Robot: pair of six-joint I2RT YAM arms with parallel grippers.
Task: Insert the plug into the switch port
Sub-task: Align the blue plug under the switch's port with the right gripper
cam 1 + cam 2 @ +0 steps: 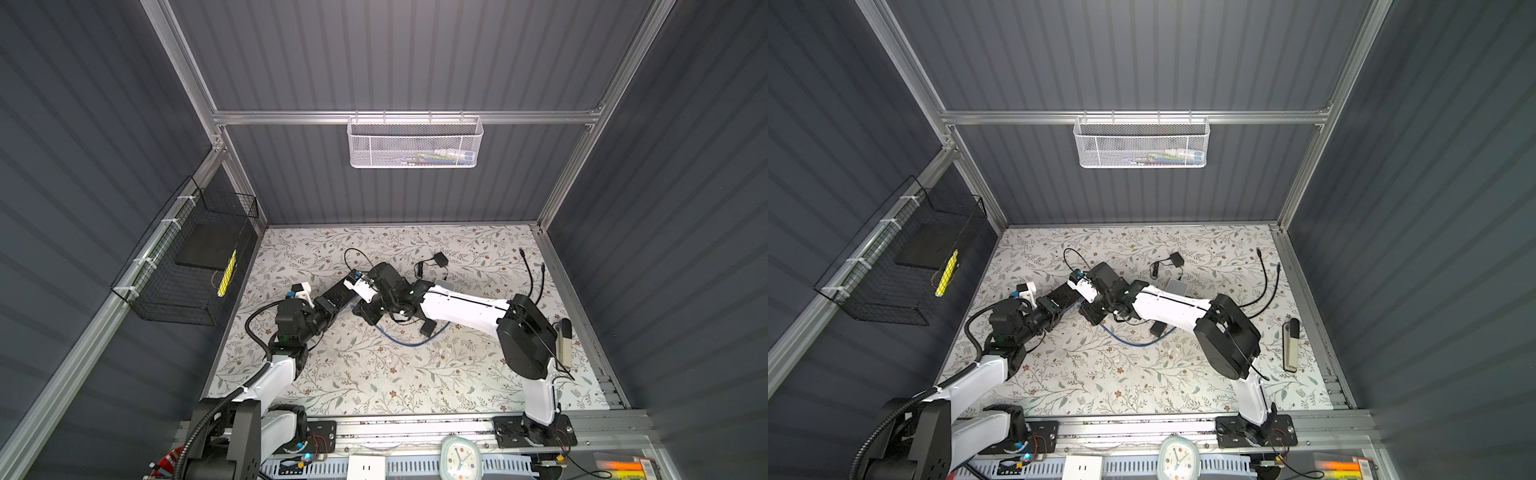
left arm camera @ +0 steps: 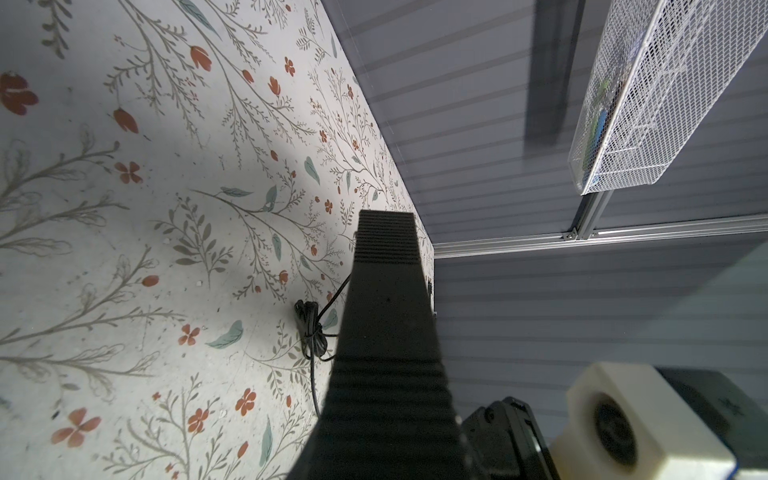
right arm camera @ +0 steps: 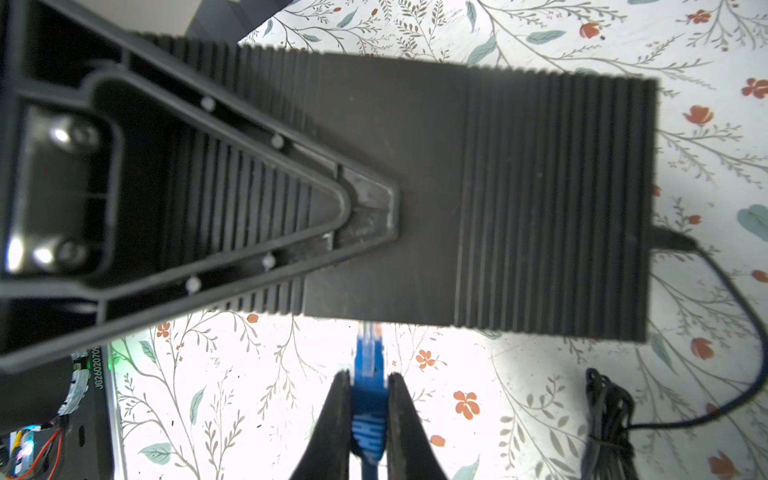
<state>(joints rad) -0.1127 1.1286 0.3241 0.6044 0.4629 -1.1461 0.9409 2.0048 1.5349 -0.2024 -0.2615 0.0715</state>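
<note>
Blue clear-tipped plug (image 3: 368, 361) points straight at the long side of the flat black ribbed switch (image 3: 519, 187), its tip at the edge

Enclosure of grey ribbed walls (image 1: 415, 54) on aluminium framing (image 1: 291, 117); floral tabletop (image 1: 374, 374) (leaf and red-flower print). White mesh basket (image 1: 395, 145) at 12 o'clock, black wire basket (image 1: 174, 307) at 9 o'clock, both wall-hung.

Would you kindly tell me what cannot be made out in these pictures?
Ports of the switch: right wrist view shows only its top.
Tip of the plug: blurred there, past the right gripper.
Both top views: right arm hides the switch's far end.
Contents of white basket: too small, top views.
</note>
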